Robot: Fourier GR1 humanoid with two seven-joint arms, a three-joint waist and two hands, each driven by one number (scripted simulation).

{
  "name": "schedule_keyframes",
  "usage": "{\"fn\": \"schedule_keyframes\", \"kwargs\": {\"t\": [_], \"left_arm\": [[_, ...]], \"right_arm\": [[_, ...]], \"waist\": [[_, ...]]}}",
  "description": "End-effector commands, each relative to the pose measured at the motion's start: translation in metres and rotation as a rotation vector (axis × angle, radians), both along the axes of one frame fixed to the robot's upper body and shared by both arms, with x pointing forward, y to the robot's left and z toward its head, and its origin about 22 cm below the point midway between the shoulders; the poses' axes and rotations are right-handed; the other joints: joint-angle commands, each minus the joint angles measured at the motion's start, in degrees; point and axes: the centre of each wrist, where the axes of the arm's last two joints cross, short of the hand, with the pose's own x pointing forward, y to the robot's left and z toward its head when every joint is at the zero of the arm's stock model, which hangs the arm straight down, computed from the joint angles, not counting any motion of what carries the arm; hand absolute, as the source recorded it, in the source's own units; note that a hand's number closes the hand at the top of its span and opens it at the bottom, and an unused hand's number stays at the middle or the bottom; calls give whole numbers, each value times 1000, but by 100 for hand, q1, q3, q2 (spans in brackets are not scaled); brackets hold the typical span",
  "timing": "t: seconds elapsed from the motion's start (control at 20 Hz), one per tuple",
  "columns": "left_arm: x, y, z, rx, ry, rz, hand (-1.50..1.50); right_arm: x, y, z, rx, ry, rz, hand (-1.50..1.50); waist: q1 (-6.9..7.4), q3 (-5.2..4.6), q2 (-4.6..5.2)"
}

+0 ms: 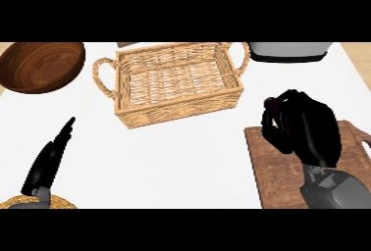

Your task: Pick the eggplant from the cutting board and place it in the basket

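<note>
A dark purple eggplant (284, 117) shows between the curled black fingers of my right hand (319, 135), which is shut on it and hides most of it. Hand and eggplant are over the far end of the brown wooden cutting board (279, 171) at the right. I cannot tell whether the eggplant still touches the board. The woven wicker basket (181, 110), with a handle at each end, stands hollow side up at the middle back, to the left of the hand. My left hand (47, 162) rests at the lower left, fingers straight and open, holding nothing.
A dark wooden bowl (39, 66) sits at the back left. A white and grey appliance (290, 50) stands at the back right, just behind the basket's right handle. A round woven mat (64, 203) peeks in under my left wrist. White counter (174, 162) lies between board and left hand.
</note>
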Motion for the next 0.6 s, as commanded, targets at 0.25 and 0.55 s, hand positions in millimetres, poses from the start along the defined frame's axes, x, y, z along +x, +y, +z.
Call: {"fn": "schedule_keyframes", "kwargs": {"t": [0.25, 0.55], "left_arm": [[-9, -11, -12, -16, 12, -19, 0], [-2, -17, -6, -4, 9, -23, 0]], "right_arm": [[-40, -5, 136, 38, -159, 54, 150], [-49, 18, 175, 174, -95, 178, 150]], "waist": [[28, 6, 9], [68, 6, 13]]}}
